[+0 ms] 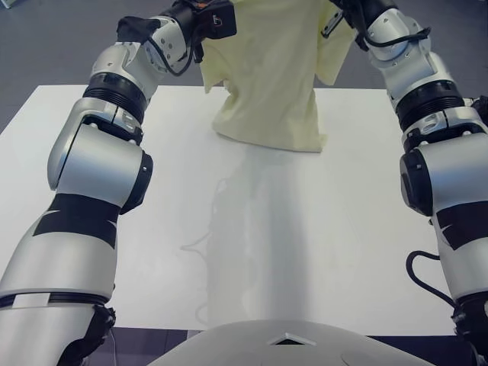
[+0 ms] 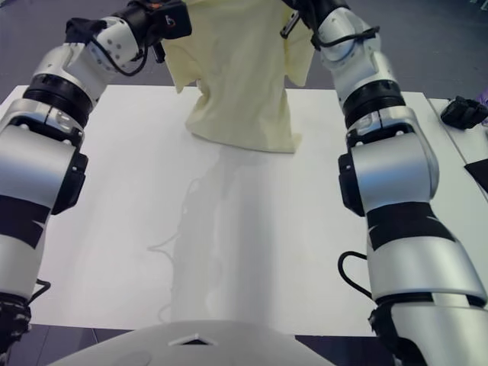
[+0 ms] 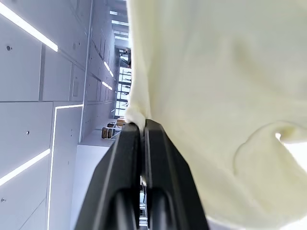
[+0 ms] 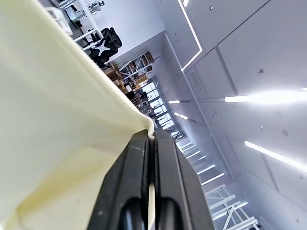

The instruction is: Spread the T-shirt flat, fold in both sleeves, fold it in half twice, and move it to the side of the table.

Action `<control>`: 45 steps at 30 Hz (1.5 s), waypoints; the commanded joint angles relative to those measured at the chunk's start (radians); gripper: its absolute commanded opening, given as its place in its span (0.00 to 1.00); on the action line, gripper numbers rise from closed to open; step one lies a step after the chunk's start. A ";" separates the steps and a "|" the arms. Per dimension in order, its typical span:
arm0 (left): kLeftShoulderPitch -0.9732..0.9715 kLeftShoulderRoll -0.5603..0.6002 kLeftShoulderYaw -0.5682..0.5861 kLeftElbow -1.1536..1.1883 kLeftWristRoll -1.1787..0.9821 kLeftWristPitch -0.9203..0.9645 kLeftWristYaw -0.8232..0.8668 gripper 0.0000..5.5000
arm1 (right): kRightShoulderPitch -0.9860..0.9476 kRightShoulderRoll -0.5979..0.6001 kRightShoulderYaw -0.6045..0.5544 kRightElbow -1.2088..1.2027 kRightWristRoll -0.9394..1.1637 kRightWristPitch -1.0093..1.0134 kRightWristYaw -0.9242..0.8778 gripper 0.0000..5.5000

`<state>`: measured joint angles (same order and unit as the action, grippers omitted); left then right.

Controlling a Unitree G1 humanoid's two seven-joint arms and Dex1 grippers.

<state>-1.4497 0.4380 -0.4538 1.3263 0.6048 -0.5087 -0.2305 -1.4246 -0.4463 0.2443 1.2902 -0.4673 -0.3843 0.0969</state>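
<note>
Left gripper (image 3: 143, 123) clamped on T-shirt (image 1: 267, 69) top edge | right gripper (image 4: 151, 136) pinching the other top edge | T-shirt hangs raised between them, hem straight on table (image 1: 328, 229) near far edge | judged early: not yet spread flat; sleeve folds, both halvings, move aside pending
</note>
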 commanded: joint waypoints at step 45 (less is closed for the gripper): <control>1.106 0.384 0.166 -1.364 -0.635 0.318 -0.693 0.54 | 1.528 -0.653 -0.395 -1.907 0.845 1.066 0.886 0.51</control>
<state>-0.2142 0.9310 -0.2240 -0.2099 -0.1775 -0.1468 -1.0025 0.1284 -1.1443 -0.2737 -0.6783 0.5003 0.7415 1.0789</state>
